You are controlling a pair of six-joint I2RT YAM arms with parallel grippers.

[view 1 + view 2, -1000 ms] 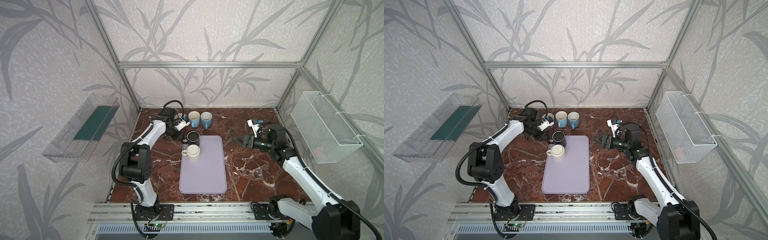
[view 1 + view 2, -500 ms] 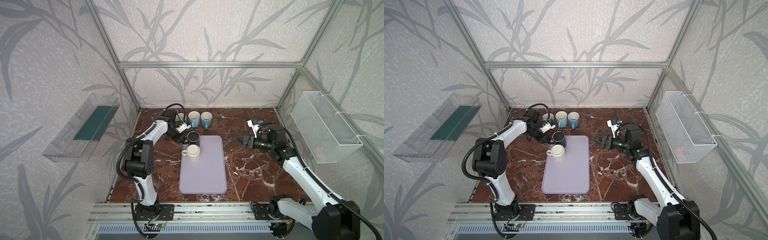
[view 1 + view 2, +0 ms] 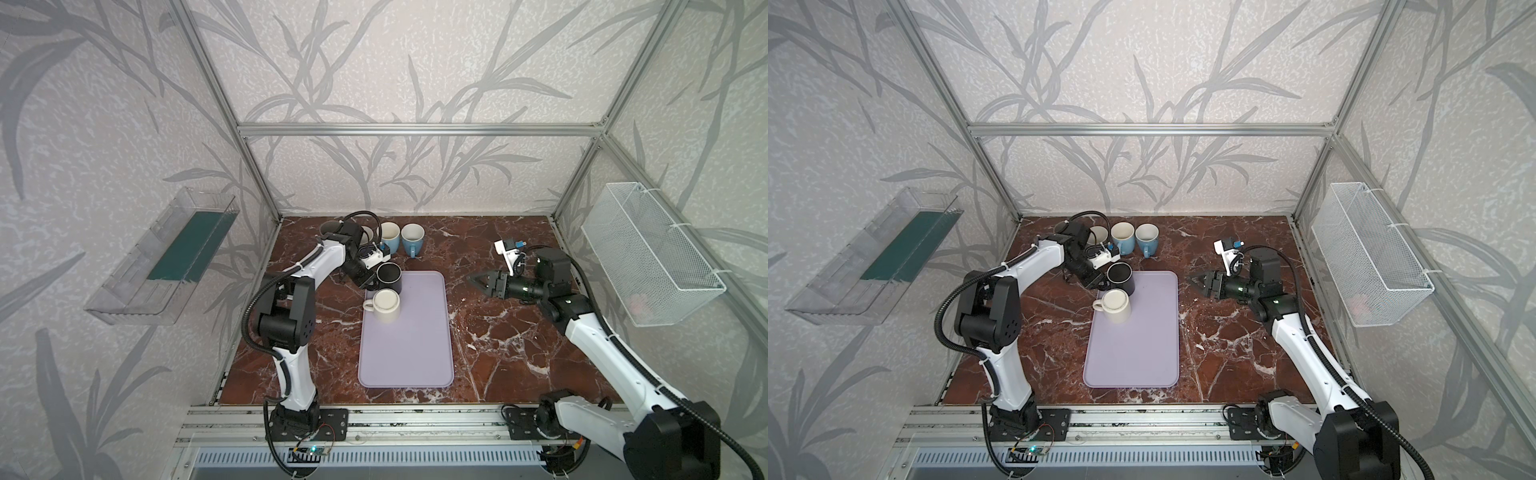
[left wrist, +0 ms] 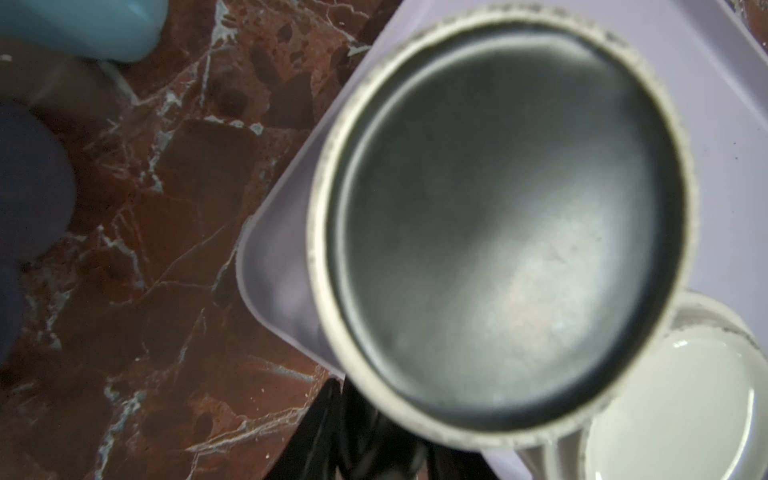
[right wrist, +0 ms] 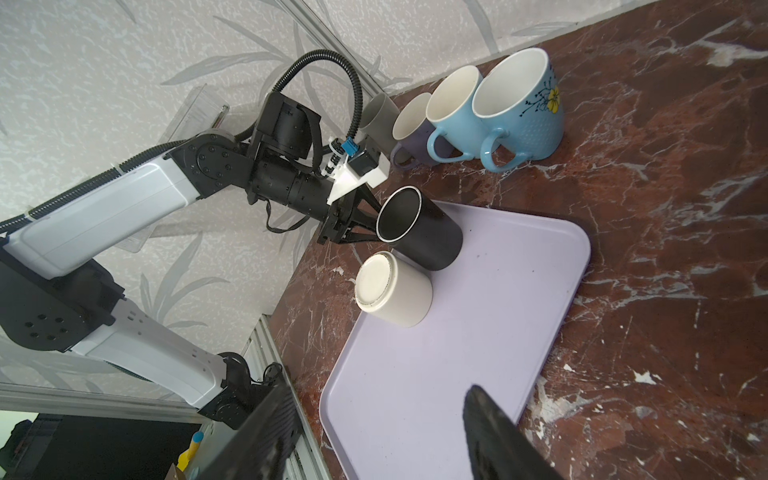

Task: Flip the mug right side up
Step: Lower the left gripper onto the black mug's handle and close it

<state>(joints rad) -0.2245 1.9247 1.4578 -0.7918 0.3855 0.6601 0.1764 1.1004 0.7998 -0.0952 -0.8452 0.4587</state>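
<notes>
Just changed: the left gripper (image 3: 369,280) has come down a little beside the black mug (image 3: 389,277), which hasn't budged.
Black mug: base-up, it seems, on the lavender tray's (image 3: 407,353) far-left corner, just beyond the white mug (image 3: 384,305).
Left jaws: narrowed at its left side; clamped or not, I can't tell.
Right gripper (image 3: 476,279): jaws apart, idle right of the tray.
For the task: grasping stage; flip not begun.
</notes>
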